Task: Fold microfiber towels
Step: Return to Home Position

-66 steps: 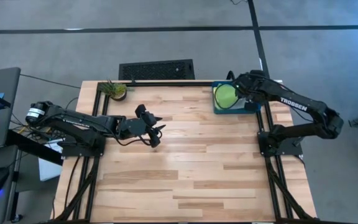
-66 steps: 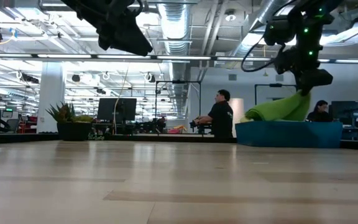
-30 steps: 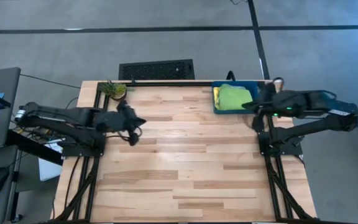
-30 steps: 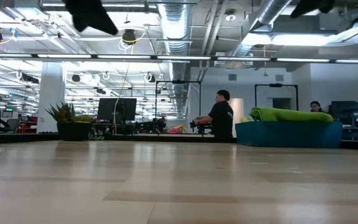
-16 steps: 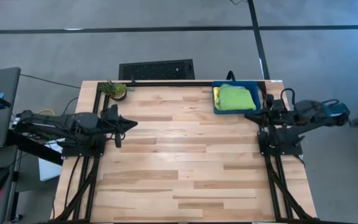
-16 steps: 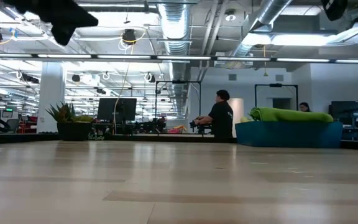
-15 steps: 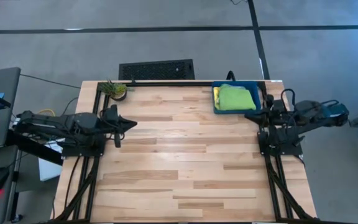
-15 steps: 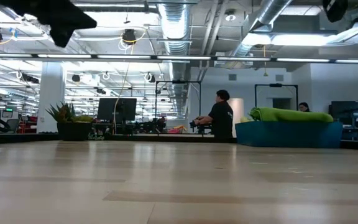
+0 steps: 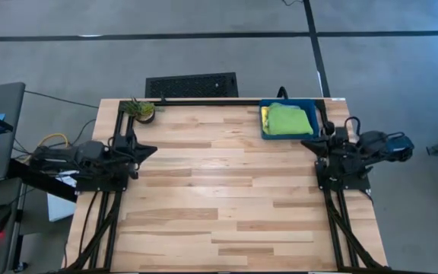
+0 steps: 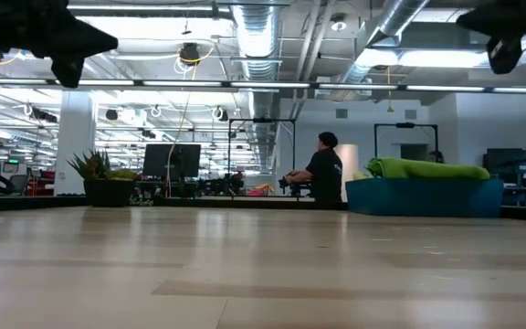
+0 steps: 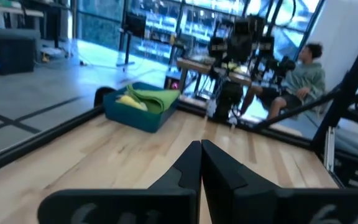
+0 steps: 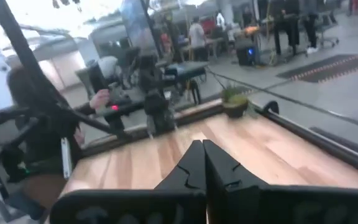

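My left gripper (image 9: 150, 148) sits at the table's (image 9: 219, 198) left edge and my right gripper (image 9: 307, 141) at its right. Both have fingers pressed together, empty, since I judge nothing remains to fold. The towels (image 9: 286, 119) lie stacked in the bin (image 9: 287, 138), green on top.

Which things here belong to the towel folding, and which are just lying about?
Job: green towel on top of a yellow towel in the blue bin; left gripper and right gripper, both shut, off to the sides.
Lying about: potted plant at the table's far left corner.
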Robot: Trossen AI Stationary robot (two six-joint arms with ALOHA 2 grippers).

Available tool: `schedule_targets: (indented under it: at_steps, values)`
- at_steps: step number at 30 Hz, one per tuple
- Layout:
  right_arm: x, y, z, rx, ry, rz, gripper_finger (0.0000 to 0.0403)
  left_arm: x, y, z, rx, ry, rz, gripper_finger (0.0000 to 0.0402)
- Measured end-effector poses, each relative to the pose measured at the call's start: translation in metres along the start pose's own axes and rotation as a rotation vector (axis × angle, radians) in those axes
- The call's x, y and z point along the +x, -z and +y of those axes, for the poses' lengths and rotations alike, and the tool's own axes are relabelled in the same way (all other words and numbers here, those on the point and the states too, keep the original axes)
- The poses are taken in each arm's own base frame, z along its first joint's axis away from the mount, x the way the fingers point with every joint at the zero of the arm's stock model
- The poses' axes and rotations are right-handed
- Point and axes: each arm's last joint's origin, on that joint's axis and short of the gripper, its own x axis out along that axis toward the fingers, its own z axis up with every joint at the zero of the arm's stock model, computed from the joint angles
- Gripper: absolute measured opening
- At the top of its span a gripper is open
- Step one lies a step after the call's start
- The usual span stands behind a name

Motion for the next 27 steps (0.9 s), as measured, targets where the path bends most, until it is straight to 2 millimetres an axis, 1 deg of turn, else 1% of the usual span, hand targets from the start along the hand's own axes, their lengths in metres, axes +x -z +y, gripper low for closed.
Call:
schedule_targets:
  at_steps: [4, 6, 8, 11, 14, 17, 25, 27]
  values:
    - [0.002, 0.001, 0.000, 0.003, 0.010, -0.007, 0.0007, -0.007, 0.010, 0.006, -0.005, -0.004, -0.050, 0.0000]
    - [0.004, 0.010, -0.001, 0.002, 0.018, 0.023, 0.0007, -0.005, 0.015, 0.006, 0.011, -0.006, -0.055, 0.0000]
    - [0.007, 0.013, 0.000, 0.017, 0.017, 0.017, 0.0007, -0.003, 0.021, 0.007, 0.032, -0.015, -0.023, 0.0000]
    - [0.013, 0.029, -0.001, 0.024, 0.027, 0.067, 0.0007, 0.000, 0.033, 0.009, 0.033, -0.032, -0.005, 0.0000]
    - [0.019, 0.039, -0.001, 0.044, 0.026, 0.060, 0.0007, 0.003, 0.042, 0.010, 0.040, -0.026, 0.024, 0.0000]
    - [0.025, 0.055, -0.002, 0.029, 0.036, 0.096, 0.0007, 0.006, 0.054, 0.012, 0.052, -0.032, 0.056, 0.0000]
    - [0.038, 0.094, -0.005, 0.017, 0.044, 0.105, 0.0008, 0.008, 0.057, 0.012, 0.108, -0.033, 0.068, 0.0000]
    - [0.040, 0.096, -0.004, 0.008, 0.035, 0.101, 0.0008, 0.008, 0.057, 0.013, 0.112, -0.033, 0.073, 0.0000]
